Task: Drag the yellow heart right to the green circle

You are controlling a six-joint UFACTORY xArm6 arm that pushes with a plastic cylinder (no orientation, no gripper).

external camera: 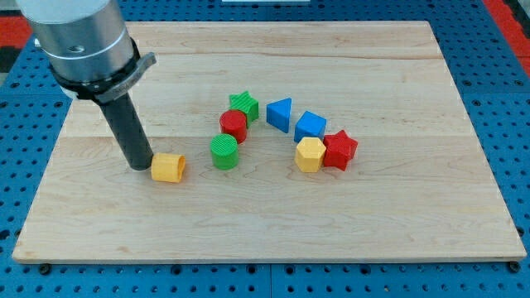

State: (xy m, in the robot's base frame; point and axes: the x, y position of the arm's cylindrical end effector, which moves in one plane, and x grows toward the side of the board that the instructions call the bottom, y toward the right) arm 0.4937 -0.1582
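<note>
The yellow heart (168,168) lies on the wooden board (265,207), left of centre. The green circle (224,152) stands a short way to its right and slightly higher, with a gap between them. My tip (141,165) rests on the board right at the heart's left side, touching it or nearly so. The dark rod rises up and to the left to the grey arm body at the view's top left.
A red circle (234,124) and a green star (243,104) sit just above the green circle. To the right are a blue triangle (281,113), a blue cube (310,126), a yellow hexagon (310,154) and a red star (339,150).
</note>
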